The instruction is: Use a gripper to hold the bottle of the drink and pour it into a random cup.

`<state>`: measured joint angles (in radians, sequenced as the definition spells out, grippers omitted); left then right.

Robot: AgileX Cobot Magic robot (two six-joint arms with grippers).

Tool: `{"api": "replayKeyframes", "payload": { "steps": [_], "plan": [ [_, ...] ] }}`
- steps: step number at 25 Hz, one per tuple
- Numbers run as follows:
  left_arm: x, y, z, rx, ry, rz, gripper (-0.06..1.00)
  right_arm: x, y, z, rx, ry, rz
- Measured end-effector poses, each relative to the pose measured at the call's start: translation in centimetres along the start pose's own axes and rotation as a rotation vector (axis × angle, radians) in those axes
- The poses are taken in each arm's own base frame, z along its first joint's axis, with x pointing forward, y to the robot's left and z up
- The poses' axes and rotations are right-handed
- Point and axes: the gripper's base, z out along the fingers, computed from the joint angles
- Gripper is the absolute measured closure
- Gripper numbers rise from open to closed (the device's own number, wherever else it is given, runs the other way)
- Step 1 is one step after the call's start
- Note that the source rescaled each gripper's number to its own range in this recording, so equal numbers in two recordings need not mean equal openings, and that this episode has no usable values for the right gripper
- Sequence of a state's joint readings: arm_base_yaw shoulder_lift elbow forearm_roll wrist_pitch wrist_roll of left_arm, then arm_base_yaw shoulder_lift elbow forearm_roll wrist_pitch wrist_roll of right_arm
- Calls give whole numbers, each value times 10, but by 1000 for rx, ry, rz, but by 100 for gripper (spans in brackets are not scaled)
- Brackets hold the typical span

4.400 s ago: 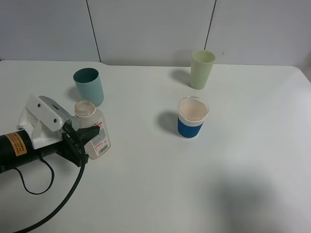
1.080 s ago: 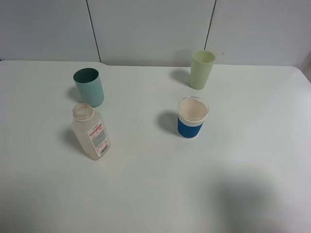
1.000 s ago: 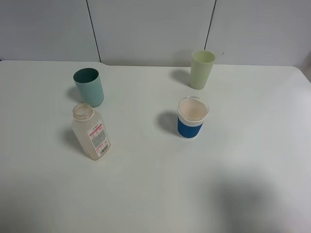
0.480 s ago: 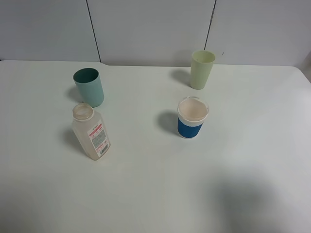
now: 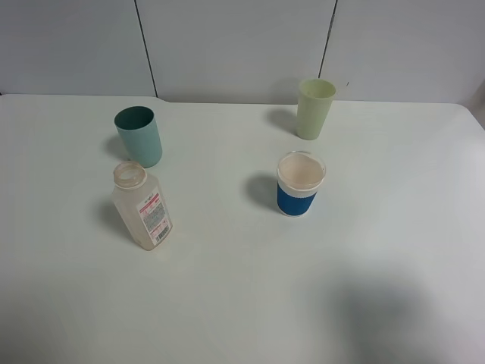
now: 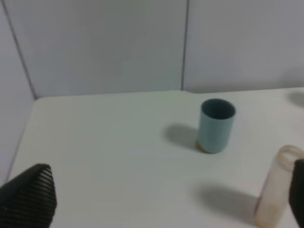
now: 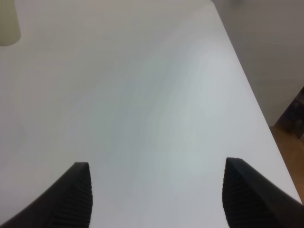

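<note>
The bottle [image 5: 142, 206] stands upright on the tabletop [image 5: 242, 303], cap off, just in front of the teal cup [image 5: 139, 136] and a little apart from it. No drink shows through its cloudy walls from the high camera, and the cup's dark inside gives nothing away either, so I can't say for sure whether the pour is done. Judging by the layout, this is either the very start or the wrap-up, with nobody holding anything.

The left claw [image 6: 156, 199] hangs well above the tabletop with its jaws spread wide and nothing between them; in its own view the bottle [image 6: 275, 190] sits right next to one jaw tip, the cup [image 6: 216, 125] farther off. The right claw [image 7: 156, 199] is also spread and empty, over bare tabletop well away from the action, with the pale green tumbler [image 7: 8, 23] at the edge of its view.

If the pour is still to come, the left claw needs to slide in around the bottle's body, below the neck, squeeze, lift, then tip toward the teal cup. The white-and-blue cup [image 5: 300, 184] stands well off to the side.
</note>
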<state>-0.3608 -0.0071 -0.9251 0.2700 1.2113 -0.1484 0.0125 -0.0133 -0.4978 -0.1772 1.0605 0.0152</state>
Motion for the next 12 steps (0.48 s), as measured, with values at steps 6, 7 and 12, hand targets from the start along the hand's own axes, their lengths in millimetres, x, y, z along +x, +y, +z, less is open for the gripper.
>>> {"api": "replayKeyframes", "payload": {
  "steps": [6,7,12],
  "plan": [
    [0,0,0,-1,1,4,-6,0,0,0,0,0,0],
    [0,-1,0,6,2,2,-6,0,0,0,0,0,0],
    [11,-13,12,109,69,24,-6,0,0,0,0,0,0]
  ]
}}
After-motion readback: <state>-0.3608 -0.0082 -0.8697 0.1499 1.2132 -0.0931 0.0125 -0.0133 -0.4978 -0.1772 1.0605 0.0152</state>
